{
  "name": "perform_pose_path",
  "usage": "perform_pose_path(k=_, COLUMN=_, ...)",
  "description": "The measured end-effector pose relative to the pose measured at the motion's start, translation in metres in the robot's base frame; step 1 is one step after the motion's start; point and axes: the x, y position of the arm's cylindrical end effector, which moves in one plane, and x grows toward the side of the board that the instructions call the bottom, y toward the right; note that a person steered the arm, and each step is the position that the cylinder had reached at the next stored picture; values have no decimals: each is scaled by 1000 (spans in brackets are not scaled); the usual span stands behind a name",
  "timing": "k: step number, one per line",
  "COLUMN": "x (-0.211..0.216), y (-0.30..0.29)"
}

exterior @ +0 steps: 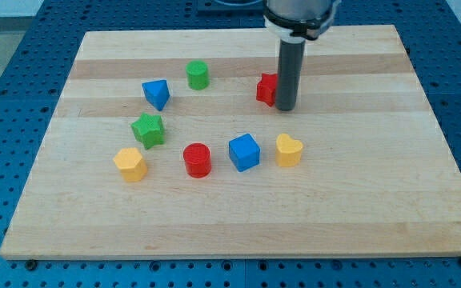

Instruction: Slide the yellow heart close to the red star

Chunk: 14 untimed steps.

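Observation:
The yellow heart (pixel 288 150) lies on the wooden board right of centre, just right of a blue cube (pixel 244 152). The red star (pixel 267 89) lies above it, toward the view's top, partly hidden behind my rod. My tip (pixel 286 108) rests on the board touching or almost touching the red star's right side, about fifty pixels above the yellow heart.
A red cylinder (pixel 198 159) and a yellow block (pixel 130 163) lie left of the blue cube. A green star (pixel 148 130), a blue block (pixel 156 94) and a green cylinder (pixel 198 75) lie at the upper left. The wooden board (pixel 374 200) sits on a blue perforated table.

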Motion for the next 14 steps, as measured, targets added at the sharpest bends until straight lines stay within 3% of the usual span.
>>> perform_pose_path(k=2, x=97, y=46)
perform_pose_path(k=3, x=151, y=16)
perform_pose_path(k=4, x=167, y=-15)
perform_pose_path(k=14, x=97, y=-2)
